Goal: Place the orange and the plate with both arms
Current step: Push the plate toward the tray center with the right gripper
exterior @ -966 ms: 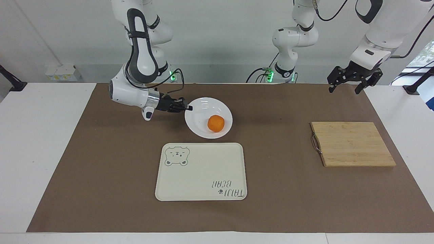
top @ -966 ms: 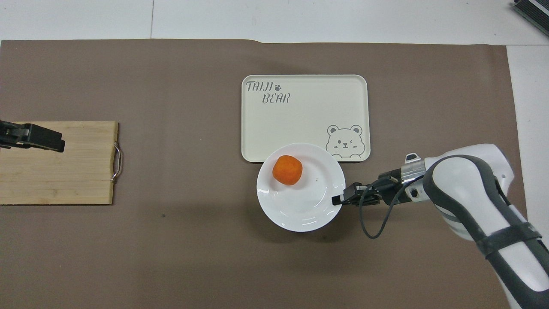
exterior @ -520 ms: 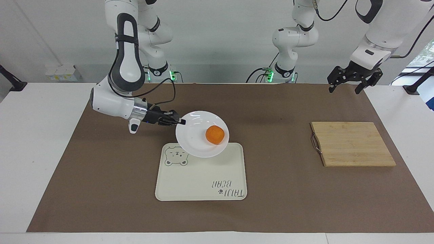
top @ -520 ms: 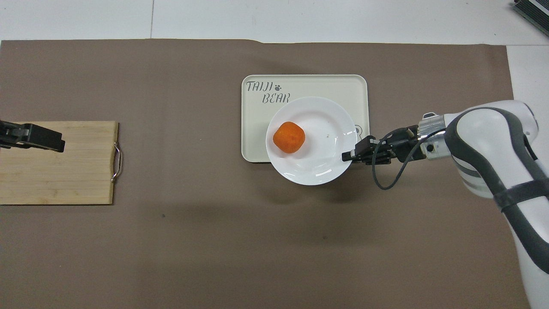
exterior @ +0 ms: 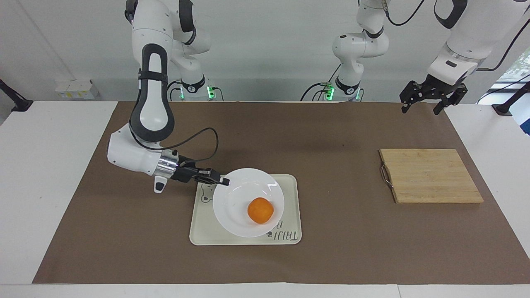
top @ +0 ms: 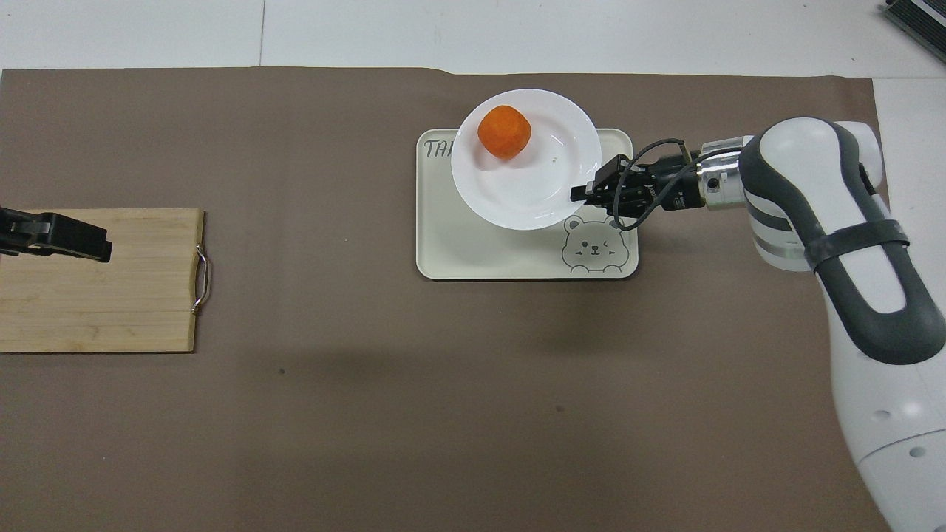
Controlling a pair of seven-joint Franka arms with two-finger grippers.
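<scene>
The glossy white plate, tilted and pinched at its rim, is held over the tray with the orange in its well.

Site: robotics lab | Evidence: two white jointed arms mounted at a white worktop under brown paper cover | bare white walls, exposed cabling

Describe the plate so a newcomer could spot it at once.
Start at the cream bear tray mid-table on the brown mat. The plate is held over it, gripped at its rim by the right hand. It is the only round, glossy white thing, carrying the orange.
</scene>
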